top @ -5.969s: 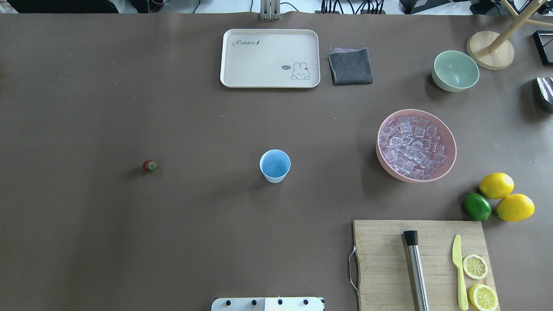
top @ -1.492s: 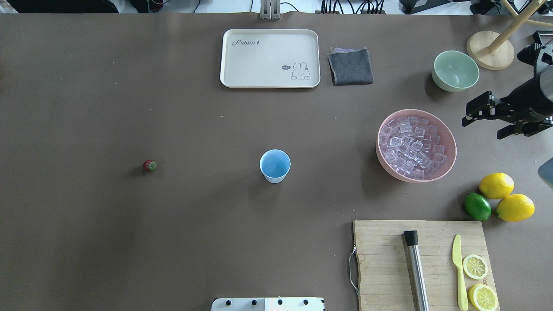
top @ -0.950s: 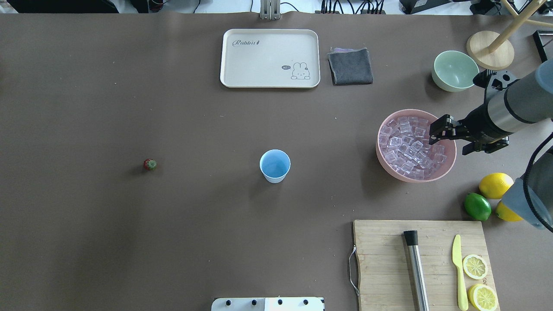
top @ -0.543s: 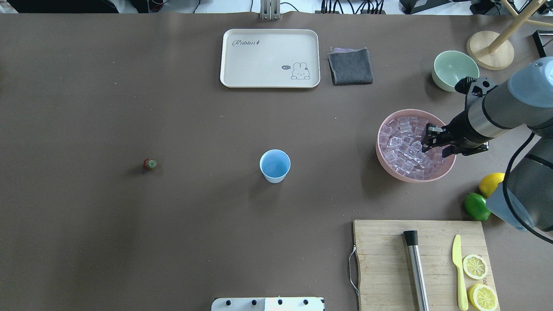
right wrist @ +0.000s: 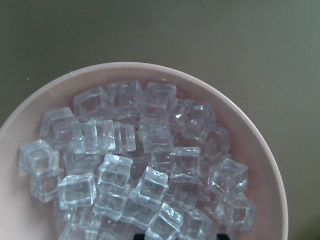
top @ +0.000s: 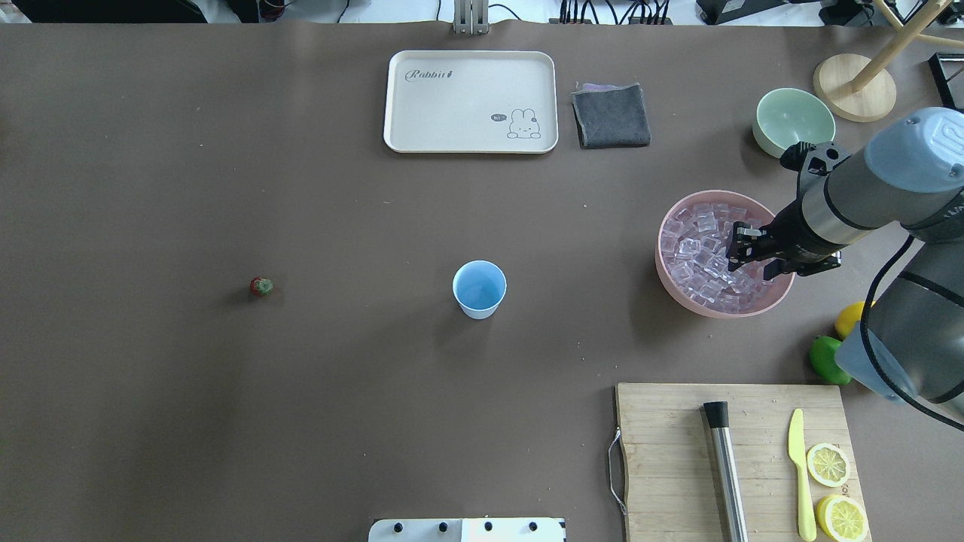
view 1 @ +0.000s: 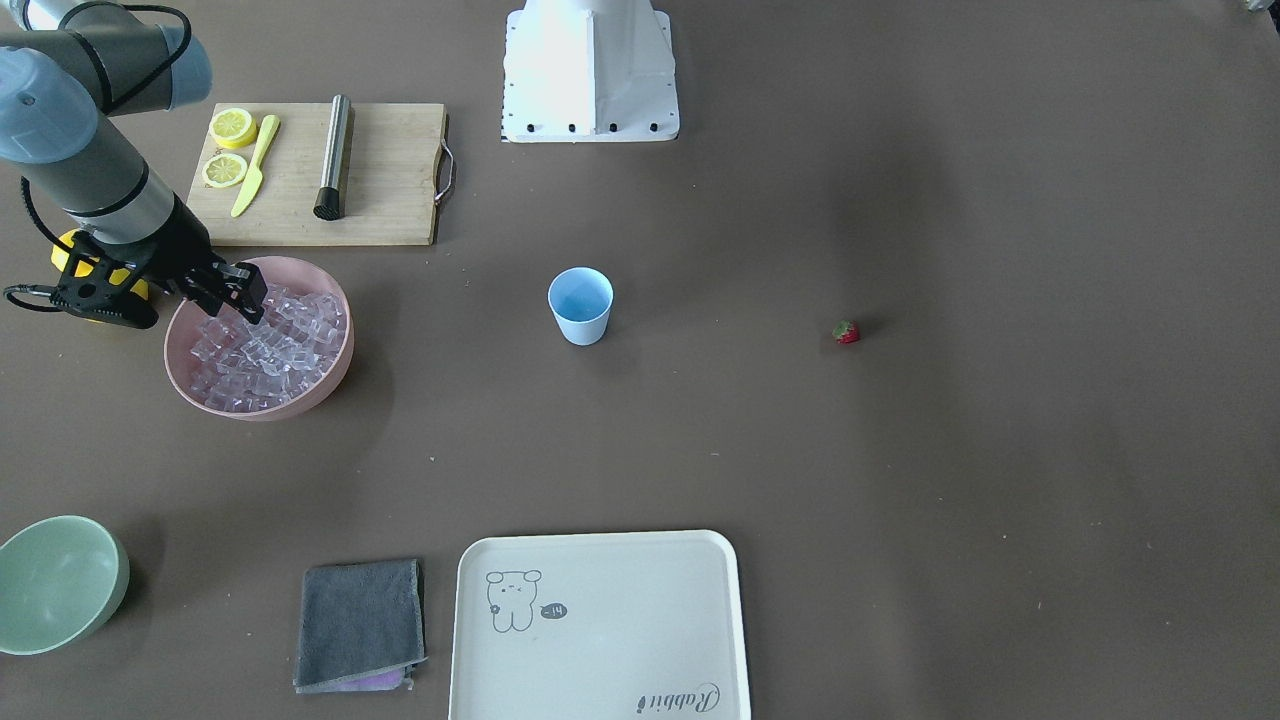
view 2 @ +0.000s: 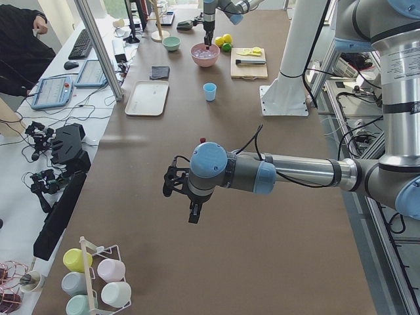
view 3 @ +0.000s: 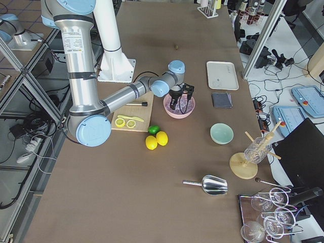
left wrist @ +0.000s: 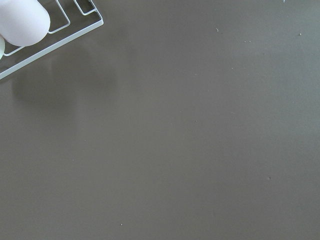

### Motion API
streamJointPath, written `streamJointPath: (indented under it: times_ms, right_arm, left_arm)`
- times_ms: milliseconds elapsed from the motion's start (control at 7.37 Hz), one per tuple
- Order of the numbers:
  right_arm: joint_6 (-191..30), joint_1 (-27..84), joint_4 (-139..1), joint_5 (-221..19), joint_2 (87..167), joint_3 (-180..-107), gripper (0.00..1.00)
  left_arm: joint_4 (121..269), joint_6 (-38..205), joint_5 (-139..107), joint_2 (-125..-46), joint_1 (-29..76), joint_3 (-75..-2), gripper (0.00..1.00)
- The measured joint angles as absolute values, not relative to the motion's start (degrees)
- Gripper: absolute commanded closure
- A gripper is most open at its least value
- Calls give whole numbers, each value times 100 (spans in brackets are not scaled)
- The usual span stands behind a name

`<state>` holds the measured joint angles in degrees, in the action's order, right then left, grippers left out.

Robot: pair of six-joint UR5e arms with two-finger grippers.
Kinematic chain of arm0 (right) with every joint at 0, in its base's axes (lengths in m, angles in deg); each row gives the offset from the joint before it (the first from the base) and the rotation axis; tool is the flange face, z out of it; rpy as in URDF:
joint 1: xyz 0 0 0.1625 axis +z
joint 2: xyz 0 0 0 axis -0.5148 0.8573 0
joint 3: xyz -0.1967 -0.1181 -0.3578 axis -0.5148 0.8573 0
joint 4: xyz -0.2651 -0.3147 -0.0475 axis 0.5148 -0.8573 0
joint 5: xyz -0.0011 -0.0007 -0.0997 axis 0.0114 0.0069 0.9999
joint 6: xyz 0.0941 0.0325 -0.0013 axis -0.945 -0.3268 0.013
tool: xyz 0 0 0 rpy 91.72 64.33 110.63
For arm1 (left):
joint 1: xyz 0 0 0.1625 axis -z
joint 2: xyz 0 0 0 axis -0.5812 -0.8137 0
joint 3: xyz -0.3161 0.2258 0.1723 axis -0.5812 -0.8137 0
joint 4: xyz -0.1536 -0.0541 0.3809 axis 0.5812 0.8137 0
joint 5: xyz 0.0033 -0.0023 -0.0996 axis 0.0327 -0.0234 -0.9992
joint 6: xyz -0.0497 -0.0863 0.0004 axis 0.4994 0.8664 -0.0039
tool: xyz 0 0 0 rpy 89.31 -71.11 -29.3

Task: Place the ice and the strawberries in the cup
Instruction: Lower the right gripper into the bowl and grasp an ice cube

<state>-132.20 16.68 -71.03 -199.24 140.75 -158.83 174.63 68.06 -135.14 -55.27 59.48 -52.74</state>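
The light blue cup (top: 479,289) stands upright and empty mid-table, also in the front view (view 1: 580,305). The tiny red strawberry (top: 261,287) lies alone far to its left in the top view, to its right in the front view (view 1: 846,332). Clear ice cubes (top: 700,248) fill a pink bowl (top: 681,297); they show close up in the right wrist view (right wrist: 145,170). My right gripper (top: 753,260) is part open and points down into the bowl's right side, just above the ice (view 1: 270,345). My left gripper (view 2: 180,197) shows only in the left side view, over bare table; I cannot tell its state.
A cutting board (top: 678,452) with a muddler (top: 727,467), a yellow knife (top: 802,474) and lemon slices sits at the front right. A lime (top: 825,357) and lemons are partly behind my right arm. A green bowl (top: 791,120), grey cloth (top: 611,114) and tray (top: 471,102) lie at the back.
My right arm came in from the right edge and moved left and down over the pink bowl, its part-open gripper now just above the ice. The cup and strawberry have not moved.
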Motion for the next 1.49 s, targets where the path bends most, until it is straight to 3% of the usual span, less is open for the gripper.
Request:
streamJointPath:
  times_ms: [1085, 1357, 1492]
  right_arm:
    - [-13145, 1492, -7103, -19740, 13894, -15643, 48]
    - [-13149, 1485, -7103, -19721, 13890, -15633, 71]
    - [-13155, 1486, -7103, -19719, 13889, -15633, 89]
  left_arm:
    - [17466, 6785, -13513, -5486, 5956, -5275, 2]
    - [17466, 6787, -13517, -5483, 5956, -5281, 2]
    - [17466, 6791, -13515, -5484, 5956, -5282, 2]
